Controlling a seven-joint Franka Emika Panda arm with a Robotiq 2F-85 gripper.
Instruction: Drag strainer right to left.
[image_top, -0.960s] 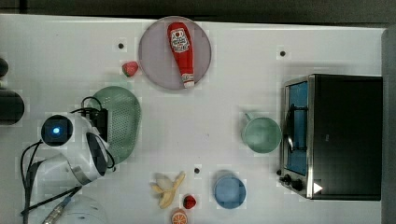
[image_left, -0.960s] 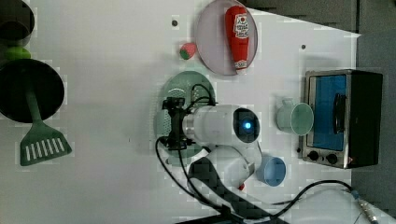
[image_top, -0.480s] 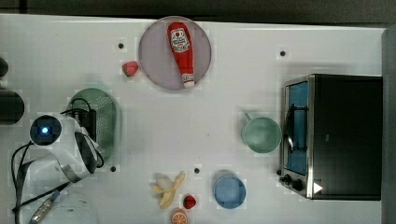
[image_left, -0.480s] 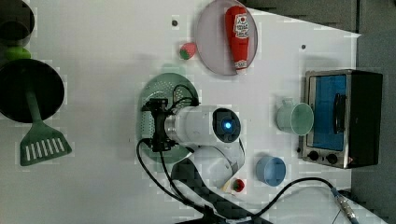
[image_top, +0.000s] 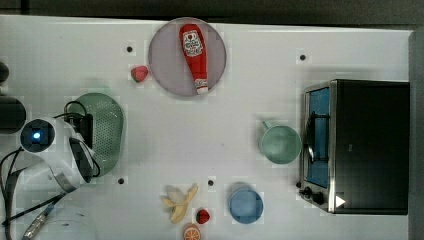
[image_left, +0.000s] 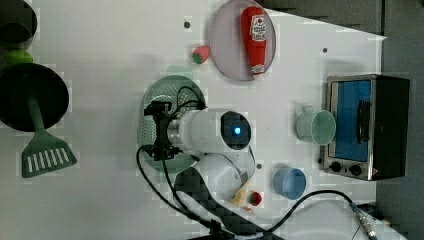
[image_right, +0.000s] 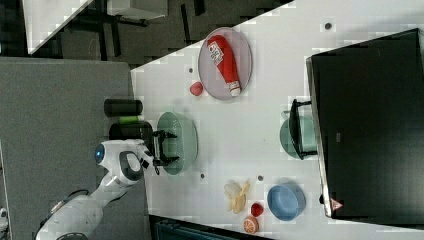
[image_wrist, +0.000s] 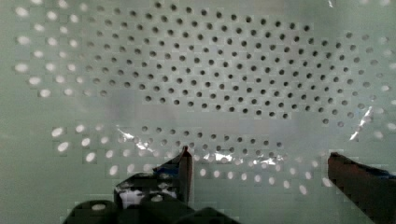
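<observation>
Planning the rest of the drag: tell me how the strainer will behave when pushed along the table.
The strainer looks like thin, holed plastic, so probably light and easy to slide. Its broad oval bowl should resist tipping, though a push high on the rim might rock it. With the gripper inside, jaws open, it may swivel.

pale mint-green strainer (image_top: 107, 131) dotted with dark holes — red ketchup bottle (image_top: 194, 54) — blue cup (image_top: 245, 205)

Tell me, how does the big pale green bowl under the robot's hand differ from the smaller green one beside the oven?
The strainer is larger, oval and dotted with small holes; the mug is smaller, round and solid-walled. In the top view, the strainer sits at the table's left under the open gripper, while the mug stands at the right beside the toaster oven. Both are pale mint green.
</observation>
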